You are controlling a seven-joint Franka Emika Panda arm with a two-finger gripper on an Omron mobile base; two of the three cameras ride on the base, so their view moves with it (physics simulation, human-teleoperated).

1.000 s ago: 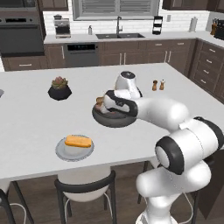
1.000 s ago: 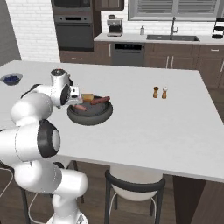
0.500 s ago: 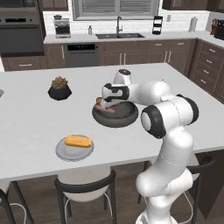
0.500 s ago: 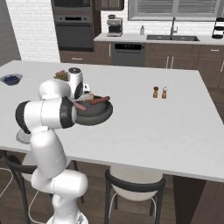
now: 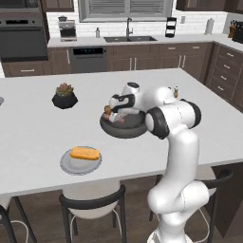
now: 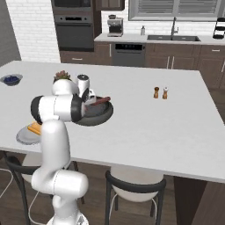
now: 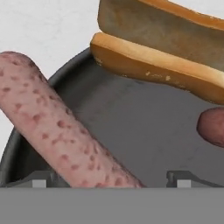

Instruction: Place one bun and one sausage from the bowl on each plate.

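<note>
Hand (image 5: 115, 110): you had it low over the bowl (image 5: 124, 128), fingers spread fully wide and gripping nothing. Its dark finger tips (image 7: 40, 178) showed just above the bowl's floor in the hand view, one on either side of the lower end of a sausage.

Bowl: dark grey-black, wide and shallow, standing on the white worktop (image 5: 38, 130) near its middle. From the right base view you saw it (image 6: 97, 117) partly behind the arm's elbow.

Sausage, first (image 7: 57, 131): reddish-brown and speckled, lying slantwise in the bowl with its upper end over the rim.

Sausage, second (image 7: 213, 126): you saw just a rounded end of it at the edge of the hand view, inside the bowl.

Bun in bowl (image 7: 162, 65): golden-orange, split open, resting across the far rim of the bowl, apart from both sausages.

Bun on plate (image 5: 85, 153): oblong, orange, lying across the middle of the pale grey plate (image 5: 66, 166).

Pale grey plate: near the front edge of the worktop, well apart from the bowl, on the arm's left. No sausage was on it.

Plant pot (image 5: 64, 98): black, with a small green and red plant, beyond the plate and to the left of the bowl.

Small blue-filled bowl (image 6: 11, 79): at the far left of the worktop.

Salt and pepper shakers (image 6: 160, 92): a pair standing upright, right of the bowl and well apart from it.
</note>
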